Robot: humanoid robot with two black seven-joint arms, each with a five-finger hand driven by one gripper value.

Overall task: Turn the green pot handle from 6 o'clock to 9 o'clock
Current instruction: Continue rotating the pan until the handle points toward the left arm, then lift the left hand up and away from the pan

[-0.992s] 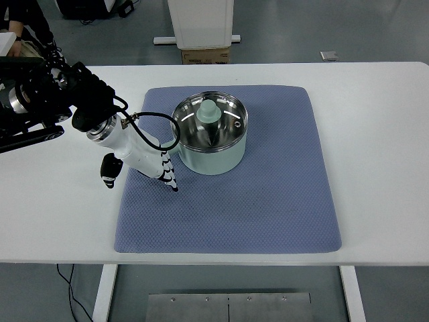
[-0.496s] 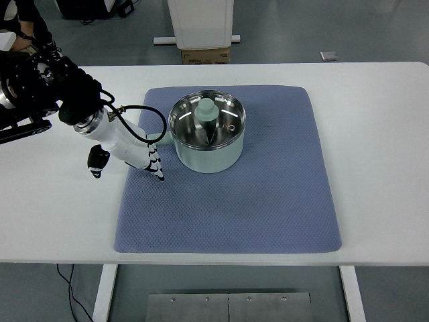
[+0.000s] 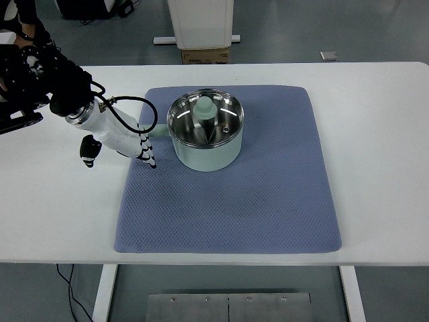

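Pale green, the one pot (image 3: 205, 142) sits on the upper middle of a single blue-grey quilted mat (image 3: 228, 201) on the white table (image 3: 382, 168), its lid (image 3: 204, 115) resting on top. Its handle (image 3: 158, 131) points left, partly hidden behind the left hand (image 3: 127, 141). The fingers (image 3: 149, 155) are extended, narrowly spread and angled down over the mat's left edge; whether they touch the handle cannot be told.

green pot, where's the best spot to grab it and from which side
Probably the handle: it sticks out level from the green pot toward the picture's left, over the blue mat. Come from the left, where the left hand already is. The round wall looks too wide for fingers.
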